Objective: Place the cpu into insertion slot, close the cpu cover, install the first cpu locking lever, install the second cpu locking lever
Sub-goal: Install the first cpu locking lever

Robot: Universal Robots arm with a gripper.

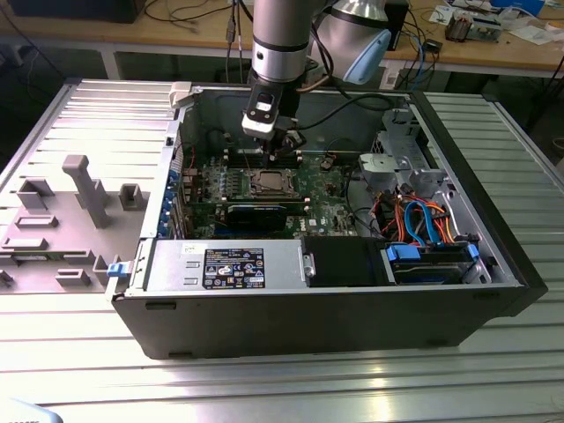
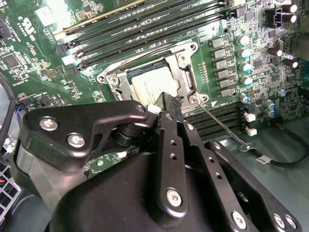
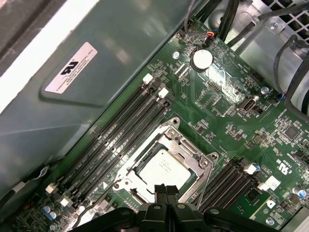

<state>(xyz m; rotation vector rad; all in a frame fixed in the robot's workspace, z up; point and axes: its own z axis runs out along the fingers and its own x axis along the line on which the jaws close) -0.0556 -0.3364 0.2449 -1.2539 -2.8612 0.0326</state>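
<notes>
"One gripper (image 3: 165,189): state?"
"Mine. Fingertips pressed together, nothing pinched, poised just above the socket's edge."
"One cpu (image 3: 161,166): location?"
"Seated in the insertion slot (image 1: 267,182), with the cpu cover (image 3: 193,153) lying over its rim."
"Risks?"
"One. The locking lever (image 2: 223,126) looks unlatched to me. If I push off-line, my tips could slip off that thin wire and scrape the green board (image 3: 227,111)."

Cpu (image 3: 163,169): matt silver-grey metal top.
Cover (image 3: 189,151): bright, smooth silvery metal frame.
Board (image 3: 227,116): green, slightly glossy.
Hand (image 3: 166,189): matt black, shiny metal screws.
Case (image 1: 308,322): matt dark panel.
Bench (image 1: 352,383): ribbed pale metal, satin sheen.
</notes>
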